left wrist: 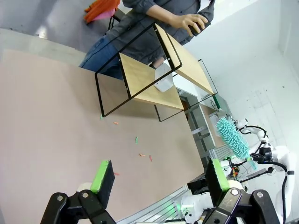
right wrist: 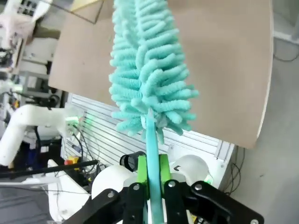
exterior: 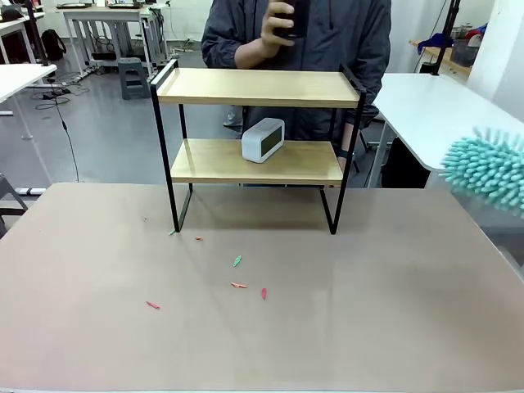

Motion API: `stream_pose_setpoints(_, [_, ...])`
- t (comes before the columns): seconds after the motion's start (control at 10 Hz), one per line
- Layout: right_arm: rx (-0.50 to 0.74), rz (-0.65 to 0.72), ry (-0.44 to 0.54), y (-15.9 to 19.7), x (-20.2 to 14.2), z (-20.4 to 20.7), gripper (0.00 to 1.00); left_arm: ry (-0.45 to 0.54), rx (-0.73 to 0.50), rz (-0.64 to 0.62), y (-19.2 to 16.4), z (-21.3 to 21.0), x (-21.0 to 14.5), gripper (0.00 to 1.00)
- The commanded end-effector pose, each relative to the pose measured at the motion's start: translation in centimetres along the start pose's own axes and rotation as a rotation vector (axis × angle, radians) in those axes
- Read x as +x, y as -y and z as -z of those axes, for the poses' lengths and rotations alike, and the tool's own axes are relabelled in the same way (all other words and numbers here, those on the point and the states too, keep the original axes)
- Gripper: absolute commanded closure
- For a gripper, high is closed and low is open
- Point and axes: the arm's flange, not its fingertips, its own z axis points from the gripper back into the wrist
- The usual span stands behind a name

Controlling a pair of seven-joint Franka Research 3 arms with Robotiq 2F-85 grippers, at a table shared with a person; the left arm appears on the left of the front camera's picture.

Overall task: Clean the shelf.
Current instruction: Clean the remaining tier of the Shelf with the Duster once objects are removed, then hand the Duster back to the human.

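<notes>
The shelf (exterior: 258, 88) stood upright at the far middle of the table (exterior: 393, 327), its black legs on the tan top and its two wooden boards level. On the lower board, about midway along, sat a white clock (exterior: 263, 140), turned a little aslant. Close behind the shelf stood a person, one hand (exterior: 277, 26) raised above the upper board and closed round a dark thing (what it was could not be told).

In front of the shelf small scraps (exterior: 237, 262) lay scattered on the table, red and green: a couple near the left front leg, the rest nearer the robot, well apart from one another.

Out at the table's right edge hung a teal duster (exterior: 490, 170), its fluffy head clear of the shelf and above the table's rim. The right gripper (right wrist: 153, 170) was clamped on the duster's thin handle, green pads pressed to either side of it. The left gripper (left wrist: 159, 176) hovered over the near left of the table with its fingers wide apart, nothing between them
</notes>
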Motion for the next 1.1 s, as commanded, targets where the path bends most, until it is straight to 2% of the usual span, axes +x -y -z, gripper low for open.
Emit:
stream_pose_setpoints(0.0, [0.047,-0.109,-0.01,-1.35,2.03,-0.42,0.87,0.01,-0.014,0.016,0.09,0.32,0.06,0.0])
stream_pose_setpoints(1.0, [0.047,-0.109,-0.01,-1.35,2.03,-0.42,0.87,0.01,-0.014,0.016,0.09,0.32,0.06,0.0])
